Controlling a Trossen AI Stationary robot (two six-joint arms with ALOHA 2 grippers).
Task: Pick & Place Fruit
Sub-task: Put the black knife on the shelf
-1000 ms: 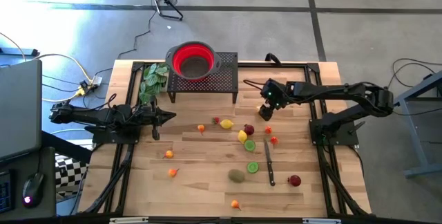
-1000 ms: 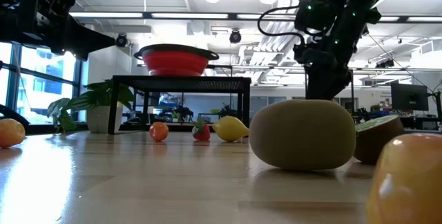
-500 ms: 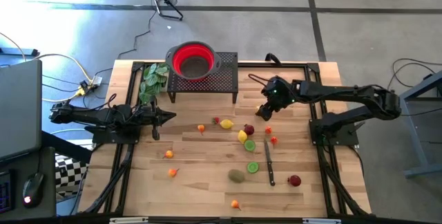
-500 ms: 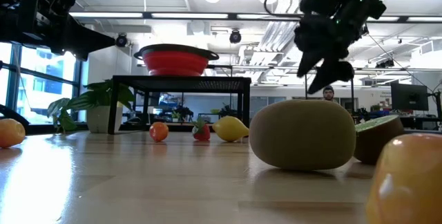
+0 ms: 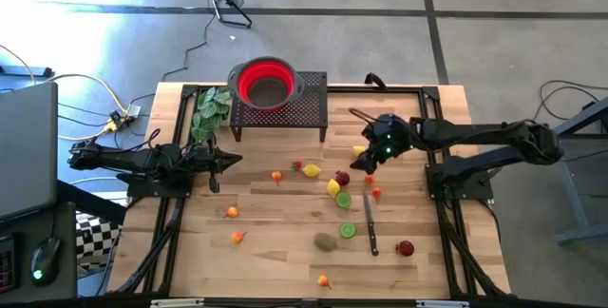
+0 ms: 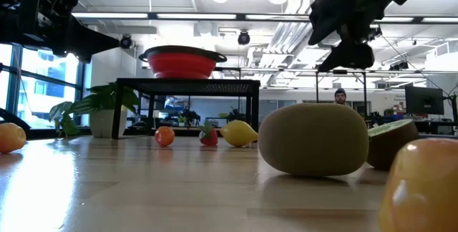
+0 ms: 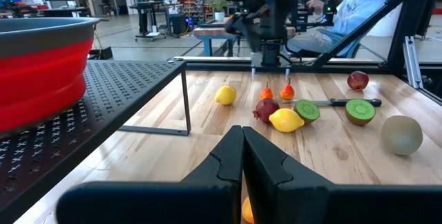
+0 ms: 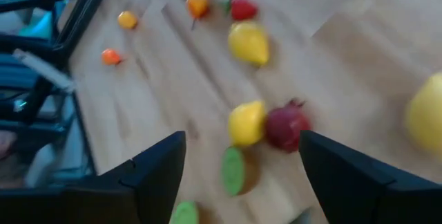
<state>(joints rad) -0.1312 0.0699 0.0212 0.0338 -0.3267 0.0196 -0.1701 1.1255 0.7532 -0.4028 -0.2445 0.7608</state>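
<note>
Approach step: my right gripper, fingers apart and empty, hovers above the dark red fruit beside a lemon mid-table. Next: descend, centre, close. My left gripper waits, fingers together.

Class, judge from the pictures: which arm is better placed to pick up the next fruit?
Probably the right. Its hand hangs open above the dark red fruit; the left hand waits shut at the table's left edge.

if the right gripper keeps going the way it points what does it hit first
Probably the dark red fruit and the yellow lemon touching it: both lie between the right gripper's open fingers in its wrist view. Depth is unclear.
</note>
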